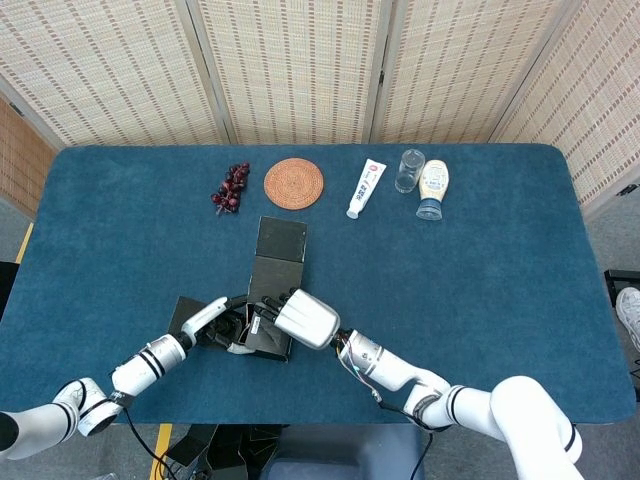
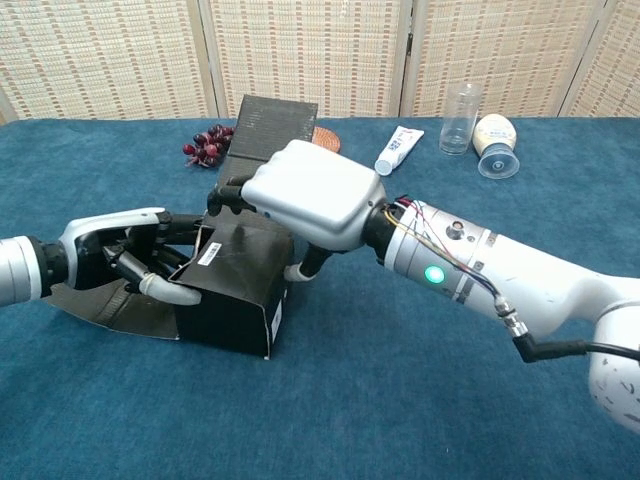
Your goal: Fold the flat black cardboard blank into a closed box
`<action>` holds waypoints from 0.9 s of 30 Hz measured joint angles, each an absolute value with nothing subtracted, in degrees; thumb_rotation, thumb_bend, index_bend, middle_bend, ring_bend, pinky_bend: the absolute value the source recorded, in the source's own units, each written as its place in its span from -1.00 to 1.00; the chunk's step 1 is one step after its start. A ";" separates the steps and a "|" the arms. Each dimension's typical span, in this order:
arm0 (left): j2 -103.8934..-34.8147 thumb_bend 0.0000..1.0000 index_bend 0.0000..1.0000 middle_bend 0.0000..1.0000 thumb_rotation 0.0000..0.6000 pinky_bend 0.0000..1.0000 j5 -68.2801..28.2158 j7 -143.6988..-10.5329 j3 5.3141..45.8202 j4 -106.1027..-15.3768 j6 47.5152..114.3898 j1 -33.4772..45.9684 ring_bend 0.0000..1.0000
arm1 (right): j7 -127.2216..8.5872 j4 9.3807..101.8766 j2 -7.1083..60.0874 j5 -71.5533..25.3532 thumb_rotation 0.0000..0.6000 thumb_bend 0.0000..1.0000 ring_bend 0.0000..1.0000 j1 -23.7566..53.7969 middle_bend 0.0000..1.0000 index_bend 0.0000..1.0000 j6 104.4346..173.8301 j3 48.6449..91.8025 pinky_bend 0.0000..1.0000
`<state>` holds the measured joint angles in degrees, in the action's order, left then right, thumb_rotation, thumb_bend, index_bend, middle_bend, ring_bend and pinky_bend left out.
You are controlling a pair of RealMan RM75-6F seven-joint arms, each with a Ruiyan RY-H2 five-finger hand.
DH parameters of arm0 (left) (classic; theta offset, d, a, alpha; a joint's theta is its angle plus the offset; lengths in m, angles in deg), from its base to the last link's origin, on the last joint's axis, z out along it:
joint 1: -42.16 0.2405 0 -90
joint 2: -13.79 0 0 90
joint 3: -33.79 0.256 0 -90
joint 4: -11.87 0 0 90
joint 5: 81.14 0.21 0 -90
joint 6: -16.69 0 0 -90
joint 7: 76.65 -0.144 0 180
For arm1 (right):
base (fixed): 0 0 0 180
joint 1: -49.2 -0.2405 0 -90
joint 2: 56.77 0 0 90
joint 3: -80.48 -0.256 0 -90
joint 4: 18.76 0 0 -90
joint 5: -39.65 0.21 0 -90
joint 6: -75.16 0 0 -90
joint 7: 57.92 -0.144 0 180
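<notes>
Black cardboard blank [image 2: 235, 290], part-folded into box body, near table [image 1: 480, 260] front edge, betw. both hands.
Lid flap [image 2: 270, 125] stands up at far side, side flap [image 2: 100, 305] lies flat at left. Left hand [image 2: 125, 255] has fingers tucked against box's left wall, holding it; right hand [image 2: 315, 195] rests on top w/ thumb at right wall, pressing. Prob. light, stiff along panels, weak at creases, slick finish; best taken at panel edges nr folds. Behind: grapes [image 1: 231, 187], woven coaster [image 1: 293, 183], tube [image 1: 366, 188], glass [image 1: 409, 170], bottle [image 1: 433, 188].

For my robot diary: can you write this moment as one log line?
stage: folding | black box: partly formed, lid flap up | left hand: holds side flap | right hand: presses on top
</notes>
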<state>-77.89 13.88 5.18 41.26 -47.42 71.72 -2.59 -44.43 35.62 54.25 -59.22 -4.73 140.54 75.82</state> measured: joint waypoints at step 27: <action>-78.12 -0.72 -0.57 -0.58 1.00 0.86 14.43 6.14 42.57 -46.57 71.83 -3.37 0.28 | -42.67 39.91 50.75 -59.45 1.00 -0.49 0.32 -7.32 -0.24 -0.28 135.27 77.49 0.47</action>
